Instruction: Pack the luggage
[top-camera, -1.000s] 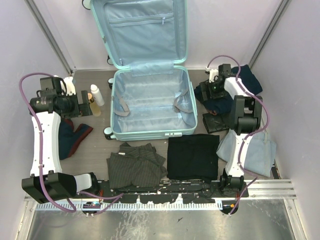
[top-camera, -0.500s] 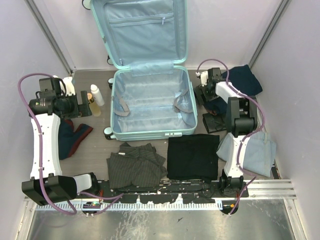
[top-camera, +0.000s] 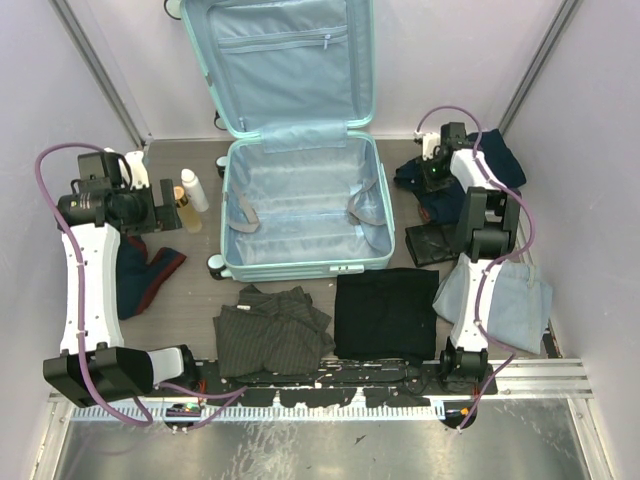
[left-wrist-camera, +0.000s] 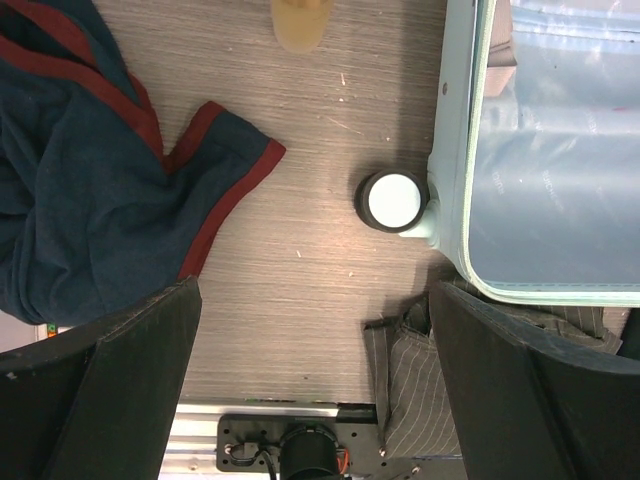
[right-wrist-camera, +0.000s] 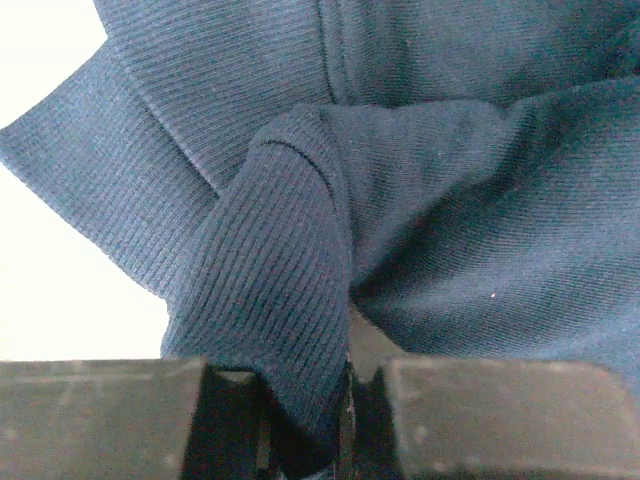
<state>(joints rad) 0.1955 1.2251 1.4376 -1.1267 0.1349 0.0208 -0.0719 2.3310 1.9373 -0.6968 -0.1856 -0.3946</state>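
The luggage (top-camera: 300, 215), a pale mint hard-shell suitcase with light blue lining, lies open in the middle with its lid against the back wall. Its corner and a wheel (left-wrist-camera: 392, 200) show in the left wrist view. To its right lies a navy knit garment (top-camera: 495, 160). My right gripper (top-camera: 432, 172) is at that garment's left edge, shut on a fold of the ribbed knit (right-wrist-camera: 290, 300). My left gripper (top-camera: 150, 210) hovers left of the suitcase, open, with bare table between its fingers (left-wrist-camera: 120, 380).
Two bottles (top-camera: 190, 190) stand left of the suitcase. A navy garment with red trim (top-camera: 140, 275) lies at the left. A grey striped garment (top-camera: 270, 330) and a black folded one (top-camera: 385, 315) lie in front. At the right lie a light blue cloth (top-camera: 510, 305) and a small dark item (top-camera: 425, 243).
My right gripper swung left over the navy garment, closed on a fold of it and came back a little to the right. The left arm has stayed still.
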